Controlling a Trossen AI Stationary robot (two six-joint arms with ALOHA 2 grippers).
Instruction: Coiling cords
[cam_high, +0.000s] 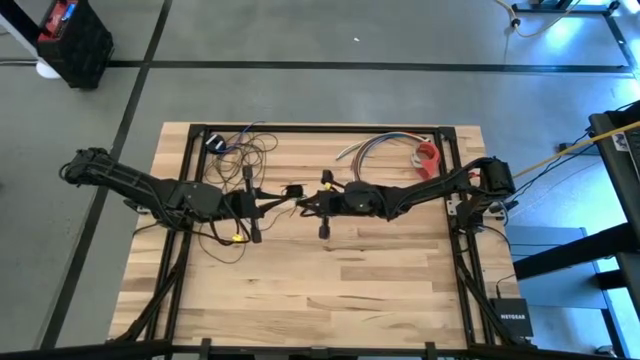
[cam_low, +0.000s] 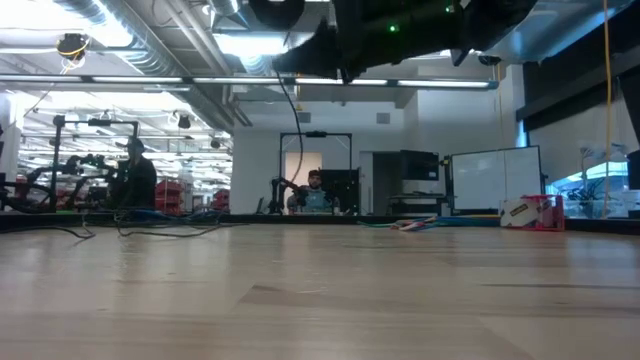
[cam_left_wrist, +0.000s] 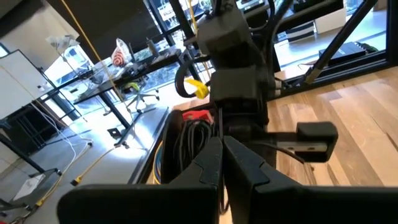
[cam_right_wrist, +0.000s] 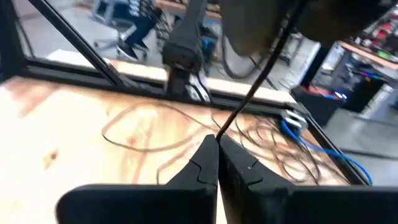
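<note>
Closed on a strand of the cords (cam_right_wrist: 245, 109), the right claw (cam_right_wrist: 217, 144) pinches the thin dark wire at its tips above the worktop (cam_high: 350, 280); the left claw (cam_left_wrist: 222, 146) is shut too, facing it. Loose loops sprawl over the worktop's far left part, beside a blue cable (cam_right_wrist: 323, 146). The wire looks light, limp and springy, apt to tangle; it is best held at a single strand. A black box (cam_high: 512, 320) reads NETGEAR.

Right claw (cam_right_wrist: 217, 144) pinches the cords (cam_right_wrist: 249, 99) above the table (cam_right_wrist: 56, 124).
</note>
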